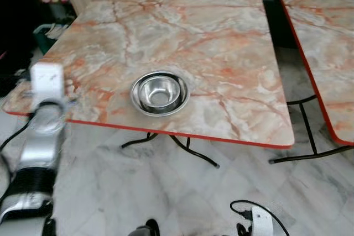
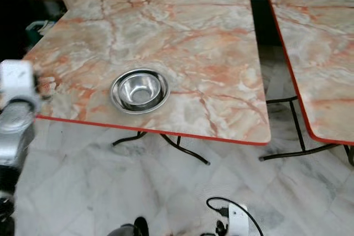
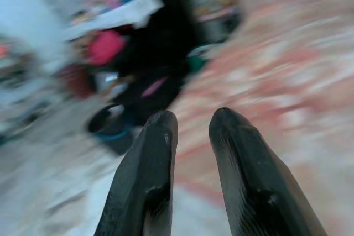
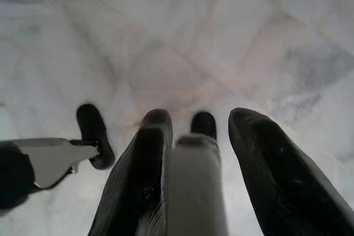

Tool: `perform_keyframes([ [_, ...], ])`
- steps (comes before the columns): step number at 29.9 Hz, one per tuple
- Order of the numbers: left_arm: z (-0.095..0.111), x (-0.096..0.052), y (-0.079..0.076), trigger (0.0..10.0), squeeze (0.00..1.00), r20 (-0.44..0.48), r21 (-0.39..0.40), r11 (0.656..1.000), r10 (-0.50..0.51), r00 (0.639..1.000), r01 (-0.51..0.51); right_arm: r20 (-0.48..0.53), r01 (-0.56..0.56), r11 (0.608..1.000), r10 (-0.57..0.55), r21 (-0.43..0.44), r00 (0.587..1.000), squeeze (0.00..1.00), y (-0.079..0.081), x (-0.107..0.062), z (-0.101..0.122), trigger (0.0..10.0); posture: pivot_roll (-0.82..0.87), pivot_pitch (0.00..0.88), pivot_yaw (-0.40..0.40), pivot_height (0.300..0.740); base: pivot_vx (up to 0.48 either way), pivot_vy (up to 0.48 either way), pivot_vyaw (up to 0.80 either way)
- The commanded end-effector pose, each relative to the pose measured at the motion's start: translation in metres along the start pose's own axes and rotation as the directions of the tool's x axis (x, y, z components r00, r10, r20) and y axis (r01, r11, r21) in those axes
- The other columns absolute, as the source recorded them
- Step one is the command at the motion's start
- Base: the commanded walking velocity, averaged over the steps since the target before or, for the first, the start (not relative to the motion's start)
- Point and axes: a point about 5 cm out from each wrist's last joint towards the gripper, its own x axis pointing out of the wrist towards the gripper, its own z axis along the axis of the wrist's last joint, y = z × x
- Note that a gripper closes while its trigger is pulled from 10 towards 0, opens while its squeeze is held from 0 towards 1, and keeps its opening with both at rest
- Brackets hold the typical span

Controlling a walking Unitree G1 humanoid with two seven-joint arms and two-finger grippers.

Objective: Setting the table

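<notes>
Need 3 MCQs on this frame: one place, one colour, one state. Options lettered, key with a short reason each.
1. Where do the steel bowls sit on the marble table?
A. far back corner
B. near the front edge
C. on the floor

2. What colour is the table's edge trim?
A. red
B. blue
C. black

3. How are the left gripper's fingers?
A. clamped on a bowl
B. apart, holding nothing
C. gripping a cloth

Key: 1 B, the bowls lie close to the table's front rim. 2 A, a red band runs along the edge. 3 B, the left wrist view shows a gap between the fingertips with nothing in it.
</notes>
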Motion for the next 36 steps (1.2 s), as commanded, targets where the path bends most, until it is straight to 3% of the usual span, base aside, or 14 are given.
perform_keyframes([
  [1, -0.026, -0.004, 0.031, 10.0, 0.00, -0.058, 0.057, 0.989, 0.141, 0.988, -0.138, -0.009, 0.009, 1.000, -0.009, 0.028, 1.000, 0.00, 0.002, 0.000, -0.003, 10.0, -0.03, 0.061, 0.082, 0.740, 0.000, 0.000, 0.00],
  [4, -0.032, -0.006, 0.036, 10.0, 0.00, -0.069, 0.077, 0.984, 0.166, 0.984, -0.160, -0.006, 0.008, 1.000, -0.008, 0.028, 1.000, 0.00, 0.002, 0.000, -0.002, 10.0, -0.03, 0.061, 0.082, 0.740, 0.000, 0.000, 0.00],
  [7, -0.062, -0.014, 0.057, 10.0, 0.00, -0.154, 0.144, 0.965, 0.241, 0.958, -0.219, 0.004, 0.009, 0.999, -0.009, 0.034, 1.000, 0.00, 0.003, 0.000, -0.001, 10.0, -0.03, 0.055, 0.095, 0.740, 0.000, 0.000, 0.00],
  [8, -0.088, -0.025, 0.066, 10.0, 0.00, -0.253, 0.169, 0.960, 0.261, 0.932, -0.223, 0.007, 0.009, 0.999, -0.009, 0.039, 1.000, 0.00, 0.003, -0.001, -0.003, 10.0, -0.03, 0.054, 0.098, 0.740, 0.000, 0.000, 0.00],
  [11, -0.122, -0.041, 0.059, 10.0, 0.00, -0.410, 0.152, 0.980, 0.180, 0.894, -0.128, 0.005, 0.008, 0.999, -0.008, 0.038, 1.000, 0.00, 0.003, -0.001, -0.007, 10.0, -0.04, 0.052, 0.101, 0.740, 0.000, 0.000, 0.00],
  [13, -0.129, -0.046, 0.056, 10.0, 0.00, -0.445, 0.137, 0.986, 0.152, 0.882, -0.101, 0.004, 0.007, 0.999, -0.007, 0.038, 1.000, 0.00, 0.004, -0.002, -0.008, 10.0, -0.04, 0.052, 0.101, 0.740, 0.000, 0.000, 0.00],
  [16, -0.163, -0.077, 0.021, 10.0, 0.00, -0.595, 0.064, 0.986, -0.084, 0.799, 0.152, -0.001, 0.007, 0.999, -0.007, 0.035, 1.000, 0.00, 0.003, -0.003, -0.012, 10.0, -0.06, 0.059, 0.098, 0.740, 0.000, 0.000, 0.00],
  [17, -0.163, -0.077, 0.021, 10.0, 0.00, -0.595, 0.064, 0.986, -0.084, 0.799, 0.152, -0.001, 0.007, 0.999, -0.007, 0.035, 1.000, 0.00, 0.003, -0.003, -0.012, 10.0, -0.06, 0.059, 0.098, 0.740, 0.000, 0.000, 0.00],
  [19, -0.183, -0.109, -0.013, 10.0, 0.00, -0.676, -0.018, 0.948, -0.246, 0.694, 0.318, 0.003, 0.012, 0.999, -0.012, 0.033, 1.000, 0.00, 0.001, -0.003, -0.013, 10.0, -0.07, 0.064, 0.090, 0.740, 0.000, 0.000, 0.00],
  [22, -0.196, -0.139, -0.047, 10.0, 0.00, -0.724, -0.122, 0.890, -0.383, 0.574, 0.440, 0.012, 0.015, 1.000, -0.015, 0.027, 1.000, 0.00, -0.001, -0.003, -0.010, 10.0, -0.09, 0.065, 0.086, 0.740, 0.000, 0.000, 0.00],
  [23, -0.196, -0.139, -0.047, 10.0, 0.00, -0.724, -0.122, 0.890, -0.383, 0.574, 0.440, 0.012, 0.015, 1.000, -0.015, 0.027, 1.000, 0.00, -0.001, -0.003, -0.010, 10.0, -0.09, 0.065, 0.086, 0.740, 0.000, 0.000, 0.00],
  [26, -0.199, -0.155, -0.067, 10.0, 0.00, -0.731, -0.173, 0.855, -0.444, 0.518, 0.488, 0.033, 0.022, 0.999, -0.023, 0.030, 0.999, 0.00, -0.002, -0.002, -0.004, 10.0, -0.11, 0.064, 0.090, 0.740, 0.000, 0.000, 0.00],
  [32, -0.195, -0.161, -0.087, 10.0, 0.00, -0.724, -0.232, 0.827, -0.498, 0.476, 0.513, 0.053, 0.022, 0.999, -0.024, 0.033, 0.998, 0.00, 0.000, -0.001, 0.002, 10.0, -0.10, 0.086, 0.087, 0.740, 0.000, 0.000, 0.00],
  [36, -0.195, -0.163, -0.090, 10.0, 0.00, -0.725, -0.234, 0.821, -0.504, 0.469, 0.521, 0.054, 0.017, 0.999, -0.019, 0.033, 0.998, 0.00, 0.003, 0.000, 0.003, 10.0, -0.09, 0.094, 0.084, 0.740, 0.000, 0.000, 0.00],
])
